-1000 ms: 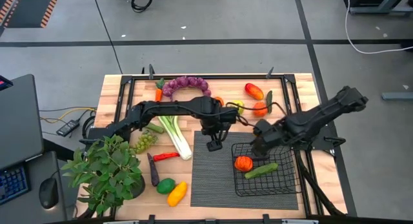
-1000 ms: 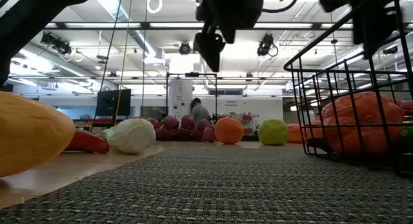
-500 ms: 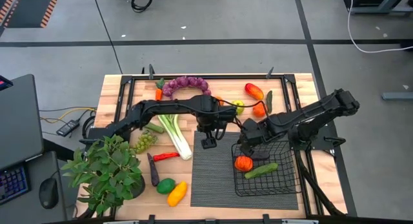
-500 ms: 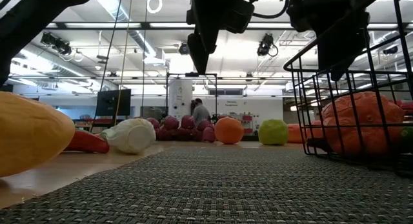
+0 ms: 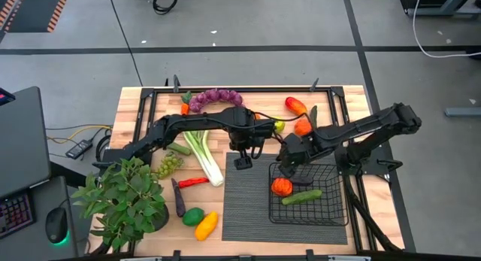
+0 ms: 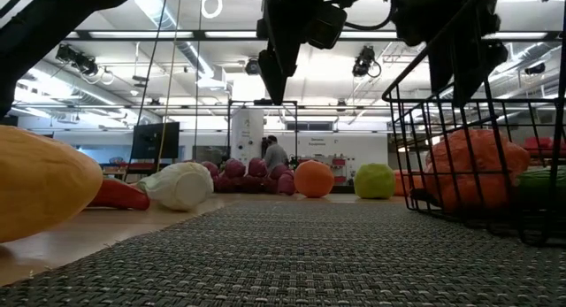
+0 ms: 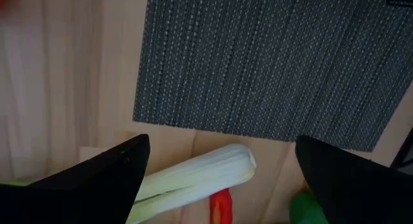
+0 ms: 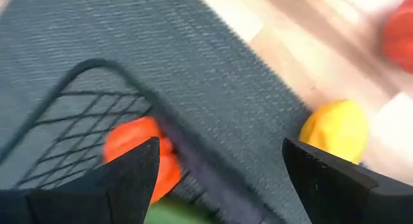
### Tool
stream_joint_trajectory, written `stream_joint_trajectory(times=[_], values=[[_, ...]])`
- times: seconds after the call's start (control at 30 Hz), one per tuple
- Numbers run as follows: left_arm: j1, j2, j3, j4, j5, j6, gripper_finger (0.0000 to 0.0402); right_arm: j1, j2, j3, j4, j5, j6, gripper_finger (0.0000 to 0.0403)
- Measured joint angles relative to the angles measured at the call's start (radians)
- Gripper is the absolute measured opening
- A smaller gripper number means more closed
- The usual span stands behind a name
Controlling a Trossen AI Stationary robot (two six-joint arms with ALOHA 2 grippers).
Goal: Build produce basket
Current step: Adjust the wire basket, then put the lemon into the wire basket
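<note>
The black wire basket (image 5: 331, 207) (image 6: 416, 148) stands on the right part of the dark ribbed mat (image 5: 244, 204). An orange tomato (image 5: 282, 187) (image 8: 139, 153) and a cucumber (image 5: 302, 196) lie in it. My right gripper (image 5: 288, 165) (image 8: 216, 179) is open over the basket's far-left corner. My left gripper (image 5: 242, 162) (image 7: 222, 179) is open and empty. It hovers above the mat's far-left corner, by the white end of the leek (image 5: 203, 157) (image 7: 193, 182). My right gripper comes slanting down from the table's right at the basket's far-left corner rim (image 8: 122, 72). One finger (image 8: 122, 179) stands over the basket's inside, the other (image 8: 329, 179) outside over the mat. Whether a finger touches the wire, I cannot tell.
More produce lies along the far edge: purple grapes (image 5: 216, 99), a carrot (image 5: 185, 107), an orange (image 5: 302, 126) and a red pepper (image 5: 295, 106). Left of the mat are green grapes (image 5: 168, 165), an eggplant (image 5: 178, 197), a yellow pepper (image 5: 206, 225) and a potted plant (image 5: 124, 201).
My right gripper has moved toward the table's left, from over the basket's far side to its far-left corner. The basket, with the tomato and cucumber in it, has slid a little toward the left on the mat. My left gripper has drawn back slightly toward the far edge.
</note>
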Motion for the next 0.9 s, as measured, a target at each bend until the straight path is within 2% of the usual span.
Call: stream_joint_trajectory(times=[0.2, 0.33, 0.47, 0.67, 0.9], values=[[0.01, -0.002, 0.0, 0.003, -0.003, 0.014, 0.0396, -0.001, -0.1, 0.032, -0.037, -0.025, 0.076, 0.0329], [0.027, -0.002, 0.0, 0.013, -0.003, 0.014, 0.0396, -0.029, -0.143, 0.032, -0.143, 0.039, 0.15, 0.0329], [0.041, -0.002, 0.0, 0.012, -0.003, 0.03, 0.0396, -0.094, -0.143, 0.018, -0.259, 0.086, 0.158, 0.0328], [0.057, -0.002, 0.0, 0.006, -0.004, 0.037, 0.0396, -0.206, -0.142, -0.127, -0.155, -0.005, 0.15, 0.0318], [0.054, -0.002, 0.0, 0.003, -0.011, 0.089, 0.0396, -0.265, -0.142, -0.276, -0.074, -0.076, 0.144, 0.0309]])
